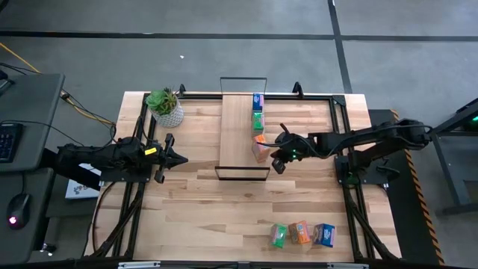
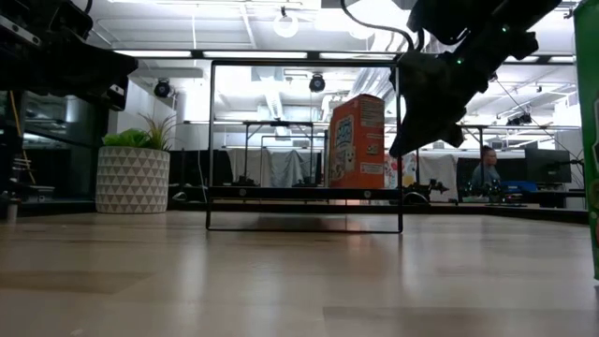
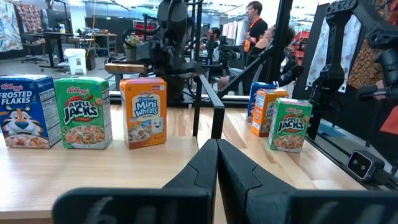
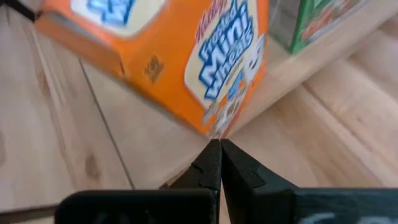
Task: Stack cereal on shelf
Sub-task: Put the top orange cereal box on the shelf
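Shelf: long light-wood plank [image 1: 240, 127] with black wire end frames, lying at the worktop's [image 1: 224, 217] middle rear, long axis running from the front edge toward the rear.
Boxes on shelf: blue box [image 1: 258, 99] at the far end, green box [image 1: 258, 119] next, orange Frosted Mini Wheats box [image 1: 259, 146] nearest the front, all along the shelf's right edge.
Boxes off shelf: green [image 1: 278, 236], orange [image 1: 301, 232] and blue [image 1: 323, 234] in a row near the worktop's front right, well apart from the shelf.
Right gripper: [image 1: 277, 160] fingers together, holding nothing, tip just beside the lower corner of the orange box on the shelf; whether it touches cannot be told.
Left gripper: [image 1: 178, 158] fingers together, empty, waiting left of the shelf.
Key relation: the three loose boxes lie toward the front from the right gripper and on its own side; the right arm is judged the nearer.
Orange box attitude: appears tilted in the right wrist view; the low view shows it upright, so lean is uncertain.
Hidden: the blue and green shelf boxes are screened in the low view; the loose boxes' facing is too small to read from above.
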